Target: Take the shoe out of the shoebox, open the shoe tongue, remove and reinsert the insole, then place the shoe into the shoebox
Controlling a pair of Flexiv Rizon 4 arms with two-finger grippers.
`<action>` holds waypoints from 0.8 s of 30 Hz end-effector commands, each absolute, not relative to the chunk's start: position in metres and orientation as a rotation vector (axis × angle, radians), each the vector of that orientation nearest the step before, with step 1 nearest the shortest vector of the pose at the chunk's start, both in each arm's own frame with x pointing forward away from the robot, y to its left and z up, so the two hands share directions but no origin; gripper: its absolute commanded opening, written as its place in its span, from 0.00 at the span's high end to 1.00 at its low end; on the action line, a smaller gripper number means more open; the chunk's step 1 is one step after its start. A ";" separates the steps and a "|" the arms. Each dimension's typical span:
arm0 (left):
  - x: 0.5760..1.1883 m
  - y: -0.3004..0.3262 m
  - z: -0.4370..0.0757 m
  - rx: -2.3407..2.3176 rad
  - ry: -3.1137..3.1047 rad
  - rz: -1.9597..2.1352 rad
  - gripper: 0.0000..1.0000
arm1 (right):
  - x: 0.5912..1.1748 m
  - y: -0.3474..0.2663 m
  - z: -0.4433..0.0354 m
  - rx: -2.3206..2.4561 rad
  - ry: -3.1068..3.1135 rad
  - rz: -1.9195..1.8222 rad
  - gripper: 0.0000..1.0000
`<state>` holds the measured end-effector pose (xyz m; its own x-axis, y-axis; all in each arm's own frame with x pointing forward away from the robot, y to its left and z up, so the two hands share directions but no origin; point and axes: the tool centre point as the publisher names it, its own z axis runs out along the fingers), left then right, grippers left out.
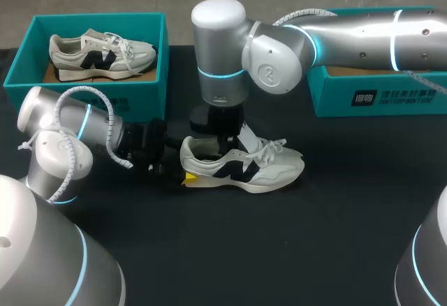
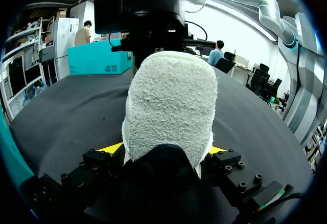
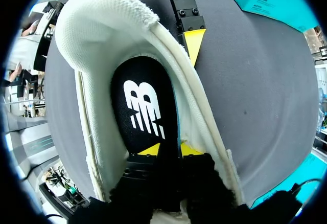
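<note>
A white sneaker with a dark logo lies on its sole mid-table, toe to the right. My left gripper stands at its heel; in the left wrist view the fuzzy heel sits between the wide-set fingers, both yellow tips against it. My right gripper reaches down from above into the shoe's opening. Seen from the right wrist, its tips stand close together on the edge of the black insole inside the shoe. One left finger shows outside the heel.
A teal shoebox at the back left holds a second matching sneaker. Another teal shoebox stands at the back right, partly under my right arm. The black tabletop spreads in front of the shoe.
</note>
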<state>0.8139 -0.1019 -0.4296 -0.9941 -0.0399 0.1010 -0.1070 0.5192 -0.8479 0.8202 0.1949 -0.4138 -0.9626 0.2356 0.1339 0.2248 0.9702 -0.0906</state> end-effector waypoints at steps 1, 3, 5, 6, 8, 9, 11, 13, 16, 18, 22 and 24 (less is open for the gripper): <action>0.813 -0.102 -0.432 0.130 -2.678 1.504 1.00 | 0.819 0.197 -0.450 -0.353 -2.954 0.129 1.00; 0.813 -0.102 -0.432 0.130 -2.678 1.504 1.00 | 0.817 0.196 -0.450 -0.360 -2.948 0.126 1.00; 0.813 -0.102 -0.432 0.130 -2.678 1.504 1.00 | 0.816 0.195 -0.450 -0.368 -2.942 0.127 1.00; 0.813 -0.102 -0.432 0.130 -2.678 1.504 1.00 | 0.816 0.193 -0.449 -0.375 -2.938 0.126 1.00; 0.813 -0.102 -0.432 0.130 -2.678 1.504 1.00 | 0.815 0.192 -0.445 -0.383 -2.932 0.118 1.00; 0.813 -0.102 -0.432 0.130 -2.678 1.504 1.00 | 0.815 0.190 -0.443 -0.392 -2.926 0.101 1.00; 0.813 -0.102 -0.432 0.130 -2.678 1.504 1.00 | 0.815 0.186 -0.437 -0.401 -2.911 0.068 1.00; 0.813 -0.102 -0.432 0.130 -2.678 1.504 1.00 | 0.815 0.184 -0.430 -0.399 -2.904 0.046 1.00; 0.813 -0.102 -0.432 0.130 -2.678 1.504 1.00 | 0.815 0.183 -0.420 -0.389 -2.899 0.022 1.00; 0.813 -0.102 -0.432 0.130 -2.678 1.504 1.00 | 0.815 0.182 -0.414 -0.381 -2.898 -0.005 1.00; 0.813 -0.102 -0.432 0.130 -2.678 1.504 1.00 | 0.816 0.182 -0.404 -0.352 -2.892 -0.064 1.00; 0.813 -0.102 -0.432 0.130 -2.678 1.504 1.00 | 0.817 0.182 -0.400 -0.343 -2.895 -0.086 1.00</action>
